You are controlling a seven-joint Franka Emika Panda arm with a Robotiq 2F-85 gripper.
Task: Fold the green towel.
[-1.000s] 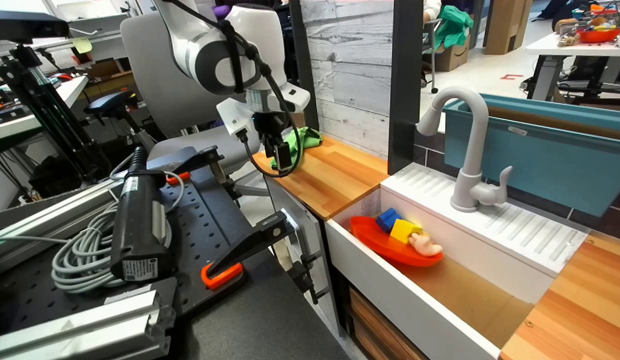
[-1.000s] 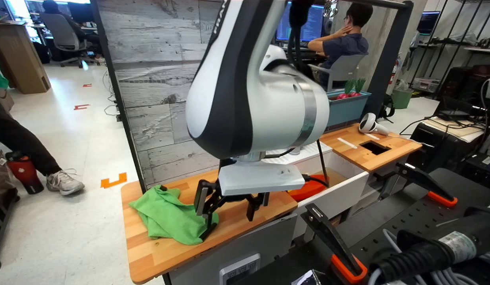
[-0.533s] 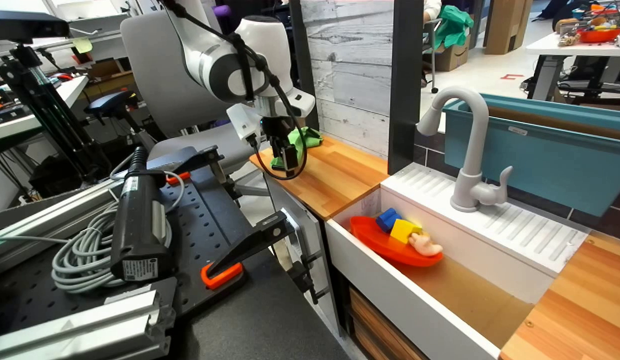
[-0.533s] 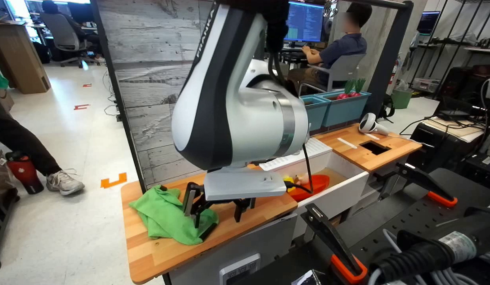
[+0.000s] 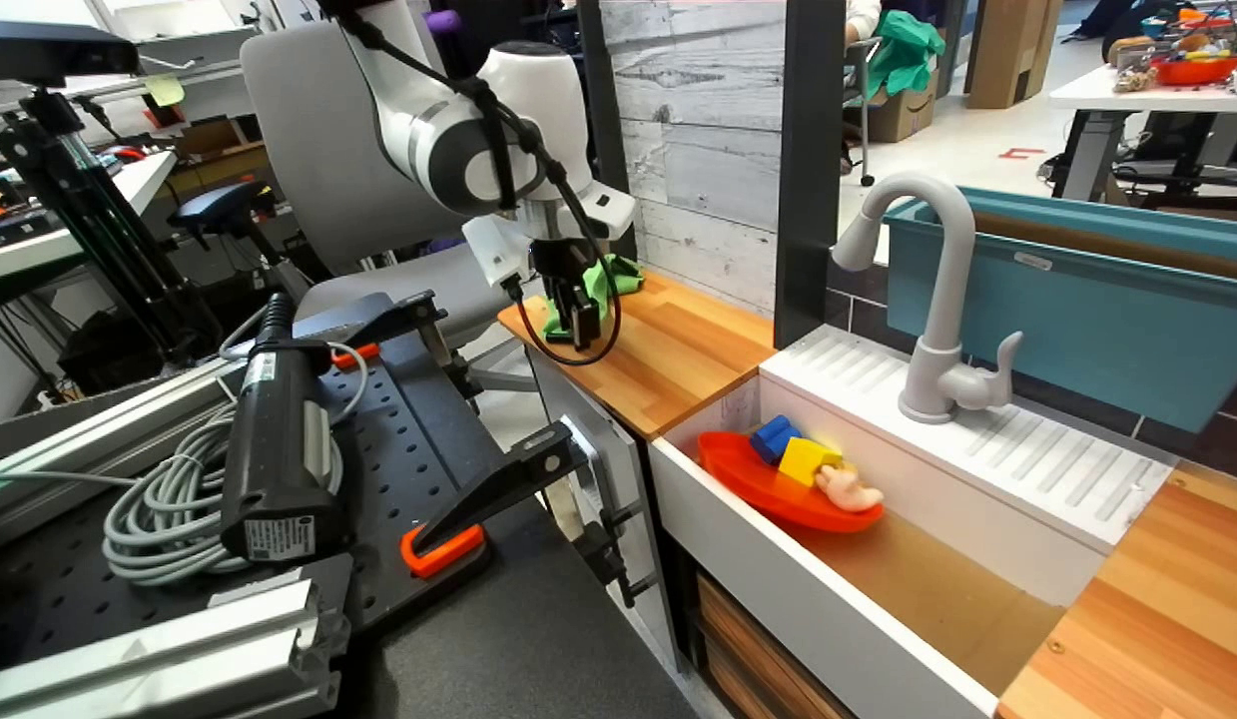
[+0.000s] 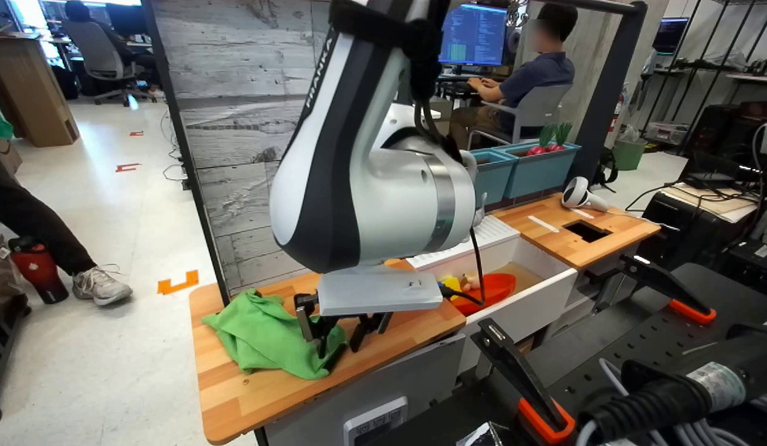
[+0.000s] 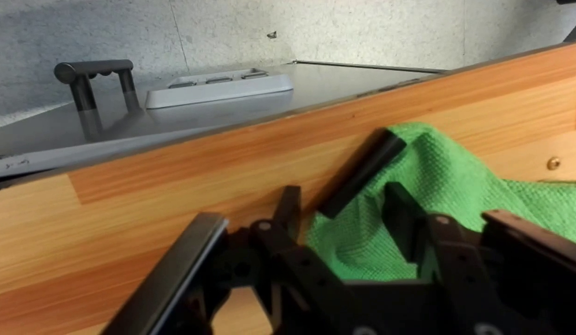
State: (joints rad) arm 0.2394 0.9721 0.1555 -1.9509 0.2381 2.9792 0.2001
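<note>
one green towel (image 6: 265, 341), rumpled on the worktop (image 6: 234, 415) at the end away from the sink (image 5: 778, 589). claw (image 7: 343, 200) about half open over the towel's sinkward end, fingers apart with cloth between; whether they touch it we cannot tell. we expect the towel light, limp, hard to damage; we'd pinch by the black strip (image 7: 362, 174), sinkward side. worktop edge near that end; worktop runs on towards the sink, room, we judge, to draw it.
</note>
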